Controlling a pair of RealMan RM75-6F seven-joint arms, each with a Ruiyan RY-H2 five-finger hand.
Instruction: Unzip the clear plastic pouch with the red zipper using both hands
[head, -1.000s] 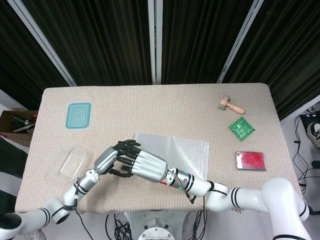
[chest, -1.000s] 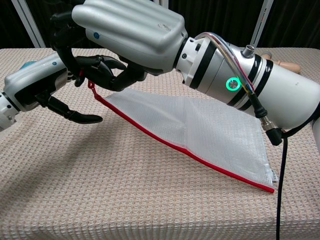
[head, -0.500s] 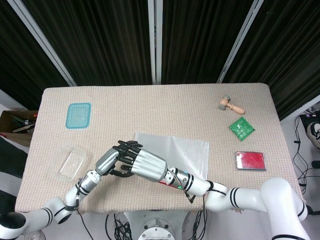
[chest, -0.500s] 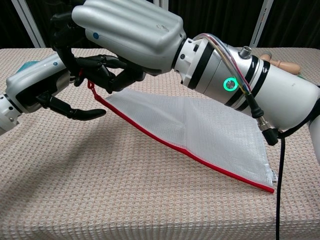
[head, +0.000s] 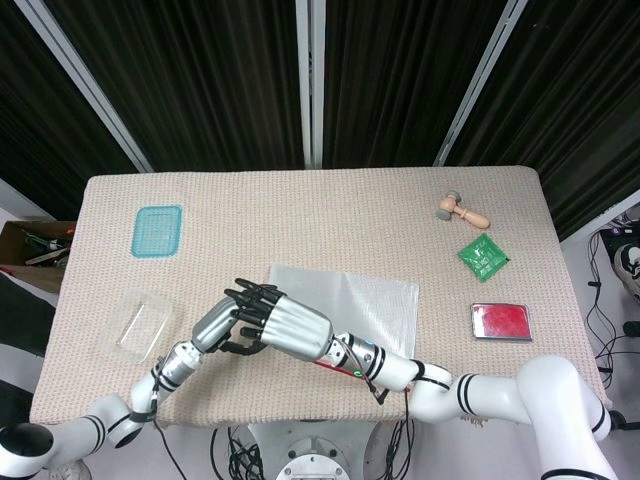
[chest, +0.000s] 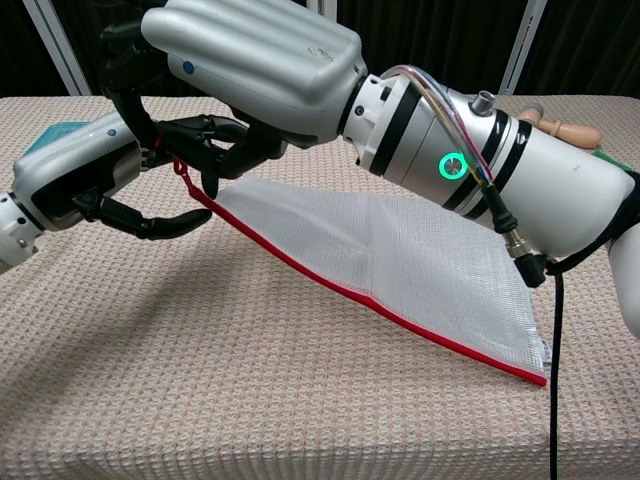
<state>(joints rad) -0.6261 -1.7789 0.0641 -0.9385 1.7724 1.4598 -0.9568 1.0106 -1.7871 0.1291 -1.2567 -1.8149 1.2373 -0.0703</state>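
Head view: the pouch lies with its left corner raised near the front middle of the table, its near edge hidden under the right arm. The right hand reaches across the pouch toward its left corner; the left hand meets it there from the other side. From above the fingers of both overlap, and I cannot tell who holds what. Well apart from the work sit a blue lid, a clear tray, a small mallet, a green packet and a red tin.

Chest view: the zipper runs along the pouch's near edge, from the far right corner up to the raised left corner. That corner is lifted off the table, which I judge gives the fingers room beneath. The right hand curls its dark fingers down onto the lifted corner and appears to pinch it. The left hand sits just beside the red pull, thumb and fingers hooked but apart; no firm grip on the pull shows. The zipper looks shut along its whole visible length, so the opening stroke is not yet made.
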